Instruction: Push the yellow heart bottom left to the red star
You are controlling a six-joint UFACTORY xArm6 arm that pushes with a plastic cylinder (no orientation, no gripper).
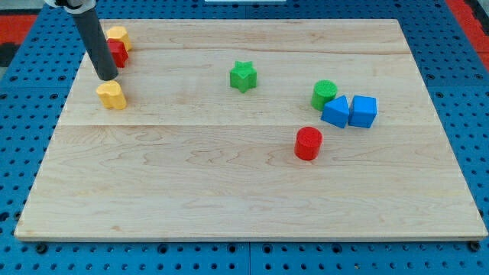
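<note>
The yellow heart lies near the view's left edge of the wooden board. The red star sits above it, partly hidden behind the rod, with another yellow block touching its top side. My tip rests between the red star and the yellow heart, just above the heart and close to it.
A green star sits at the upper middle. A green cylinder, two blue blocks and a red cylinder group at the view's right. The board's left edge is near the heart.
</note>
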